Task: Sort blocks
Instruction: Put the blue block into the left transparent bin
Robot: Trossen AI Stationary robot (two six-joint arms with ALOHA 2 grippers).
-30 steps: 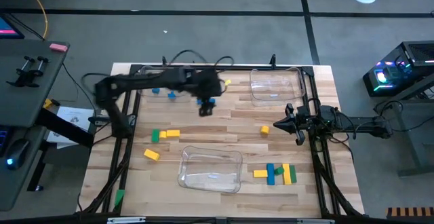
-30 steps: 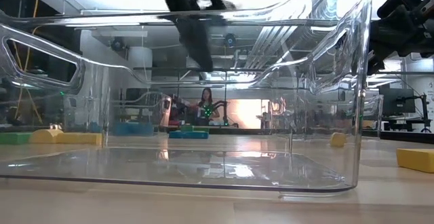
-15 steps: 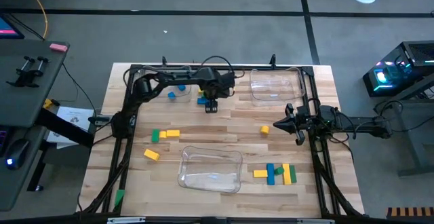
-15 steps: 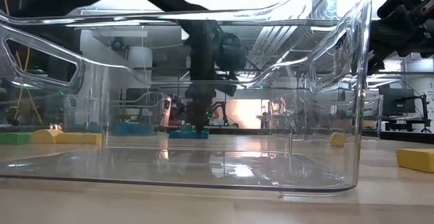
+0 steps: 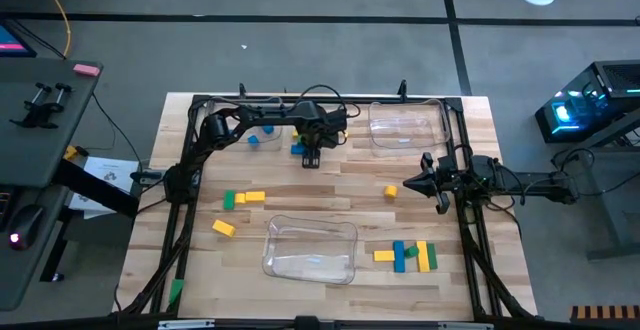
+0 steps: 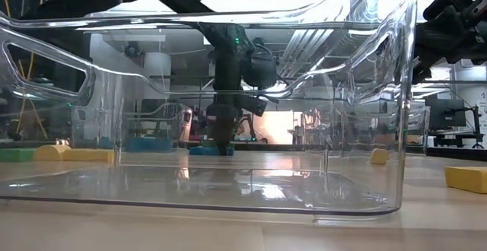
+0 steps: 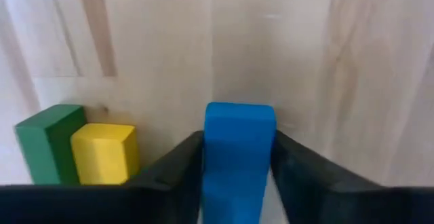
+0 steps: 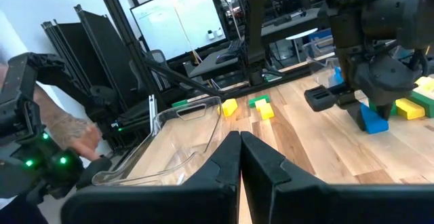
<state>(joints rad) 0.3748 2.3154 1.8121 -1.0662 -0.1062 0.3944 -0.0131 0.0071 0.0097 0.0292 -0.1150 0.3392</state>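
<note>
My left gripper (image 5: pixel 309 153) stands low over the table's far middle, shut on a blue block (image 7: pixel 239 149) that rests on the wood (image 6: pixel 211 150). A green block (image 7: pixel 45 140) and a yellow block (image 7: pixel 105 153) lie just beyond it. Two more blue blocks (image 5: pixel 260 134) lie to its left. My right gripper (image 5: pixel 408 183) hovers shut at the right side, holding nothing. Other yellow, green and blue blocks lie at the left (image 5: pixel 241 199) and near right (image 5: pixel 406 255). My left gripper pinches the blue block by its two long sides (image 7: pixel 217 157), one finger on each, coming from above and pointing down. The fingers stand across the block's length. In the right wrist view the block (image 8: pixel 371 119) lies flat on the table.
A clear tray (image 5: pixel 310 248) sits at the near middle and fills the low view (image 6: pixel 228 182). A second clear tray (image 5: pixel 407 125) is at the far right. A single yellow block (image 5: pixel 390 191) lies near my right gripper. A person's hand (image 8: pixel 78 139) shows beyond the table.
My left arm has swung in over the table's far middle, and its gripper has come down from high above to the blue block lying on the wood. The block has stayed where it was. The right arm has kept still.
</note>
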